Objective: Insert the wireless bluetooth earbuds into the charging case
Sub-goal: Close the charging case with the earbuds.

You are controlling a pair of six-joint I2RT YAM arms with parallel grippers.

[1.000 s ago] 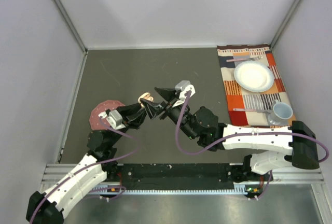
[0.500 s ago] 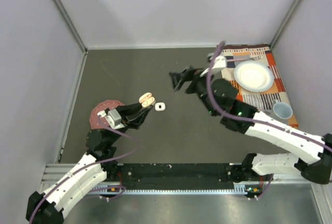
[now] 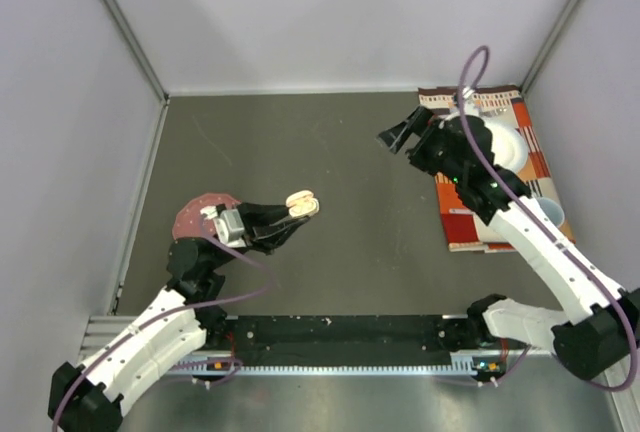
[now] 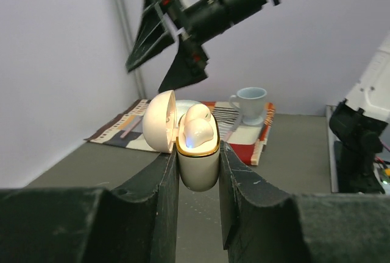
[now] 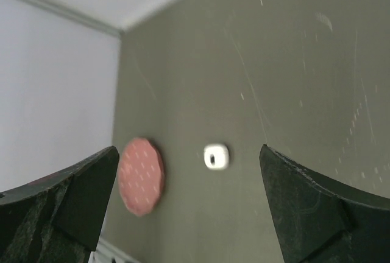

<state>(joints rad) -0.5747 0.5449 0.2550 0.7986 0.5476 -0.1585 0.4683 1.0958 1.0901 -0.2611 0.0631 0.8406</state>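
Right, starting behind the left end effector (image 4: 198, 158): a red coaster (image 5: 141, 176) lies flat on the counter (image 3: 300, 142), back by the wrist. The left end effector is clenched on the peach charging case (image 4: 198, 170), pinching its lower body between both fingers and holding it up off the counter. The lid (image 4: 159, 122) hangs open to the left. And look inside: an earbud (image 4: 198, 128) sits in the mouth of the case, with a faint blue glow at the rim just under it. Whether a second bud sits beside it, I cannot tell from this angle.

Now the big change. A second ago the right end effector (image 3: 399, 132) was nose to nose with that case, its fingers right at the opening. It has since swung down and well away to the right, and its jaws have sprung wide: released, carrying nothing. That reads as a delivery made, bud in and hand out.

Under the right end effector's camera a small white case (image 5: 216, 156) lies on the counter, near the coaster but not touching it. Past the right end effector sit the striped placemat (image 3: 470, 224), plate (image 3: 508, 147) and mug (image 4: 250, 101), all out of play.

So the peach case looks close to done, its lid not yet shut, and the white case is likely next.
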